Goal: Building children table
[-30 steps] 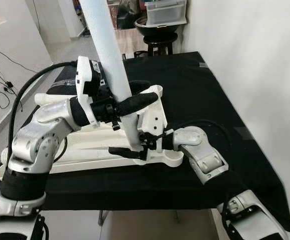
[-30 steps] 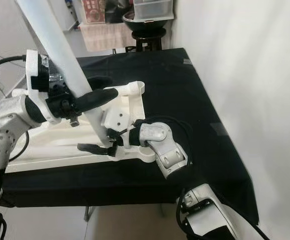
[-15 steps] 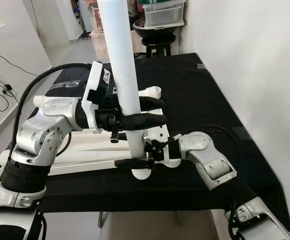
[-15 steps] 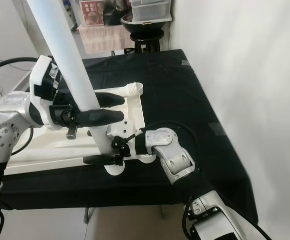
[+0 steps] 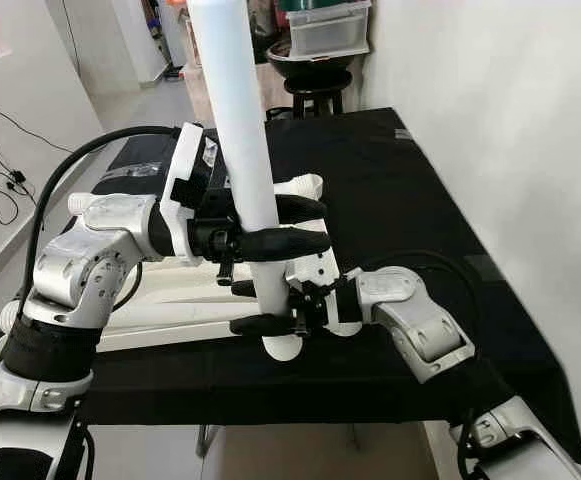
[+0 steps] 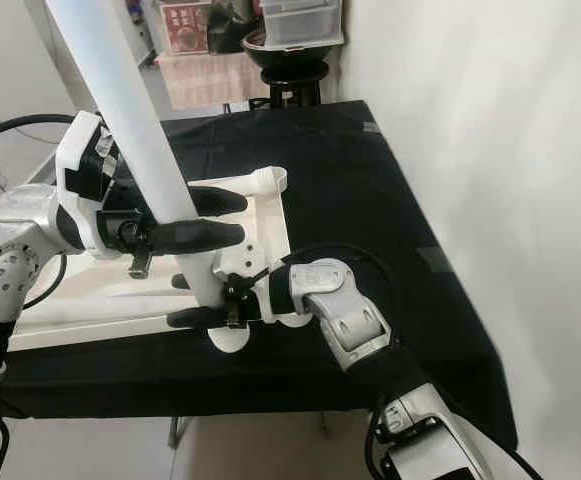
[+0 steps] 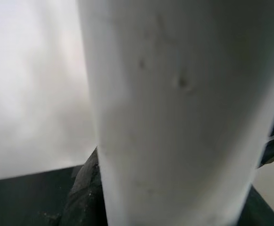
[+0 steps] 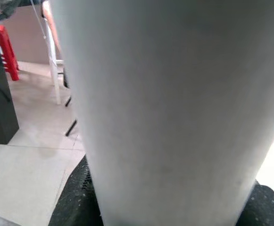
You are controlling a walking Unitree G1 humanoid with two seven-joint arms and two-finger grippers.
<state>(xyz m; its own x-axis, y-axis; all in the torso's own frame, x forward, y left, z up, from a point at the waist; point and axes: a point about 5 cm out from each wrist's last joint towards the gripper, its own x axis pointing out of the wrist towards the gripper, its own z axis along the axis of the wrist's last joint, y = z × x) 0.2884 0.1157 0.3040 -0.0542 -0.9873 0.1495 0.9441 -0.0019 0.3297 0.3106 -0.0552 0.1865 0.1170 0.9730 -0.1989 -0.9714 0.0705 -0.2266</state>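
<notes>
- On the black-covered table (image 5: 440, 200), left side: the white tabletop panel (image 5: 170, 300) lies flat near the front edge.
- Left gripper (image 5: 292, 226) — its two black fingers (image 5: 285, 243) are closed around the white table leg (image 5: 238, 130) at mid-height, one finger on each side.
- Centre: the leg stands nearly upright, leaning slightly away, its flared foot (image 5: 282, 346) at the panel's front corner.
- Right gripper (image 5: 260, 307) — fingers clamped on the leg low down, just above the foot.
- Both wrist views: the leg's white surface sits close between dark finger pads.
</notes>
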